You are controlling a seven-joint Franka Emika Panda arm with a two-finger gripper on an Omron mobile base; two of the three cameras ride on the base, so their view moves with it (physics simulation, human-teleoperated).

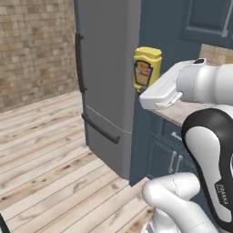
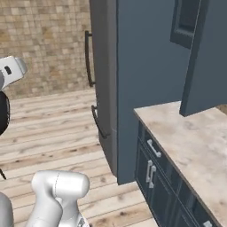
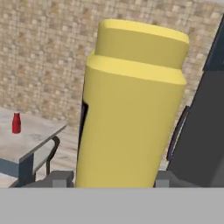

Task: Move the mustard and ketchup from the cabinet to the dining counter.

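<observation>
My gripper [image 1: 142,89] is shut on the mustard [image 1: 147,67], a squat yellow bottle with a label on its front, and holds it upright in the air beside the fridge. In the hand view the mustard [image 3: 131,113] stands between my two fingertips [image 3: 60,178]. Far off at the left of that view, a small red bottle with a narrow neck, the ketchup [image 3: 16,123], stands on the pale dining counter [image 3: 37,136]. The dark blue-grey cabinet [image 1: 205,19] hangs at the upper right, and one of its doors [image 2: 201,62] stands open.
A tall grey fridge [image 1: 105,86] with dark handles stands just left of the mustard. A beige kitchen counter [image 2: 190,142] over blue drawers [image 2: 155,173] runs to the right. Wooden floor [image 1: 41,150] lies open to the left, with a brick wall [image 1: 34,45] behind it.
</observation>
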